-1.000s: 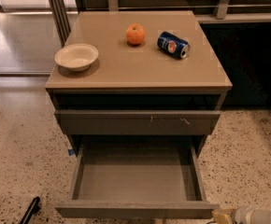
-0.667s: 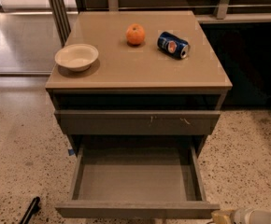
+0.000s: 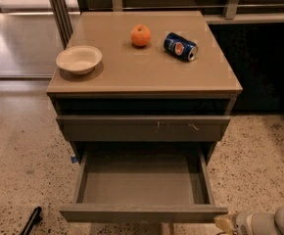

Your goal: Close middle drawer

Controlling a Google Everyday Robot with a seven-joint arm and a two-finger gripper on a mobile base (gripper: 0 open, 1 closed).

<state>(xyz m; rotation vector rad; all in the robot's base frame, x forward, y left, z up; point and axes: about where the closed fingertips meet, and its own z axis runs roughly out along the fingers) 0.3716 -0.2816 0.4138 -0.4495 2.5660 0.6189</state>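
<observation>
Little has moved since the earlier frame as far as I can see: the drawer is slightly less far out and the arm sits in the same bottom-right corner.

The robot's pale cream-tipped tool [image 3: 224,224] is low down, just beside the right end of the middle drawer's front. Whether it's touching that front, I can't say. I also can't tell if it's set wide or narrow.

My worry is that it's way off-centre. Pushing from that right corner could skew the drawer in its runners so it binds partway. The flat front gives nothing to catch on either, so the tool might slide off past the corner. And a hard shove home could jolt the tan cabinet surface [image 3: 147,77]. The blue drink can [image 3: 180,46] lies on its side there, so it might roll. The round orange fruit [image 3: 140,35] might too. The shallow white bowl [image 3: 79,59] looks safer.

The wide shallow grey-brown middle drawer [image 3: 142,213] is pulled far out toward the camera. Its front is plain, with no handle and no marks. The box inside is the same grey and looks empty. It hangs below the grey drawer front with small white scratches [image 3: 142,129], which sits only slightly proud of the cabinet.
</observation>
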